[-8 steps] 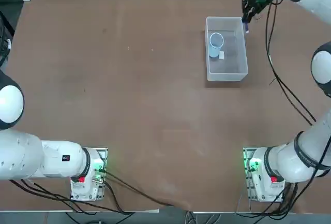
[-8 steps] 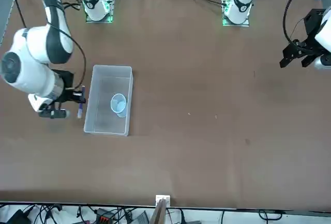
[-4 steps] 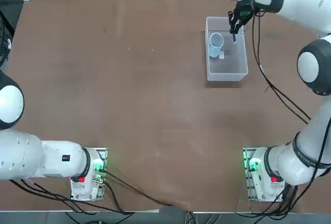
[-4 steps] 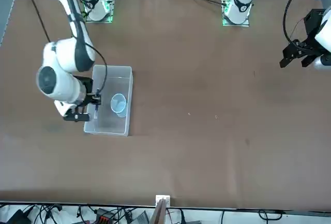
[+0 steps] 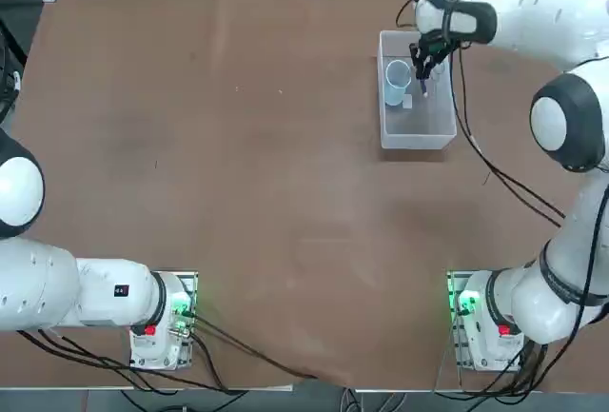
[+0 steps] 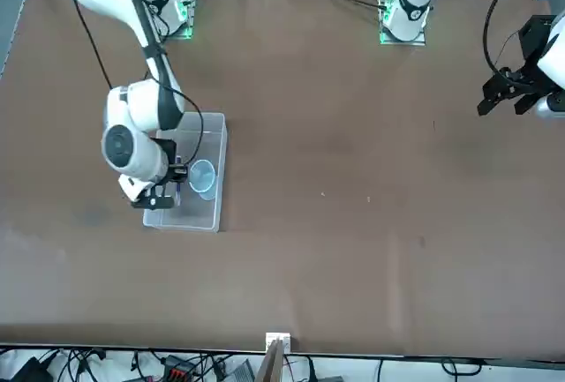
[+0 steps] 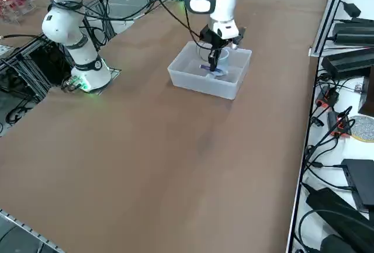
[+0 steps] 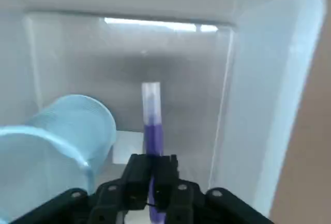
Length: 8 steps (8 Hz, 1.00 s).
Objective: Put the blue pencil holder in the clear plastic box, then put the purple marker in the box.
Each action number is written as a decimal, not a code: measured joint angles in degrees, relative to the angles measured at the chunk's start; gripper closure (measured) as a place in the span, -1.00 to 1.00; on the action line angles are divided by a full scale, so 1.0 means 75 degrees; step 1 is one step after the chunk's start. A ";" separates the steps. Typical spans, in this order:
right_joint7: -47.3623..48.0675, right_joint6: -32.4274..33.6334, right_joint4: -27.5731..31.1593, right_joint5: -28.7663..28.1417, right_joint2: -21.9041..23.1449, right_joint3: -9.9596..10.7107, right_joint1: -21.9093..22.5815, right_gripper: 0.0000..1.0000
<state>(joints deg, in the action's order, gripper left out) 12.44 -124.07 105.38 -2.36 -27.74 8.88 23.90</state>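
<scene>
The clear plastic box [image 5: 419,141] stands at the far right of the table. Inside it sits the blue pencil holder [image 5: 397,81], toward the box's left wall. My right gripper [image 5: 423,74] is down inside the box just right of the holder, shut on the purple marker [image 8: 152,120]. The marker juts out from between the dark fingers [image 8: 137,171], its pale tip pointing toward the box's end wall [image 8: 155,6]. In the front view the gripper [image 6: 174,183] hangs beside the holder [image 6: 203,177]. From the right side the marker [image 7: 209,68] shows low over the box floor.
Cables trail from my right arm over the table beside the box [image 7: 201,86]. Black power supplies and wires [image 7: 350,60] lie on a shelf past the table's right edge. The parked left gripper [image 6: 521,82] hangs far from the box.
My right gripper carried the purple marker from outside the box's far right corner, over the wall, and down into the box beside the holder.
</scene>
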 joint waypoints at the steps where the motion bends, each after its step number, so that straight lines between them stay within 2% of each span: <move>1: 0.0030 -0.0188 0.0191 0.0100 -0.0047 0.0010 0.0034 0.96; 7: 0.0044 -0.0314 0.0344 0.0139 -0.0024 0.0125 -0.0002 0.92; 8: 0.0054 -0.0319 0.0287 0.0139 0.0038 0.0126 -0.0003 0.74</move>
<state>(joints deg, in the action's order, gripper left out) 12.85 -126.47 107.53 -1.31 -27.45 9.82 23.87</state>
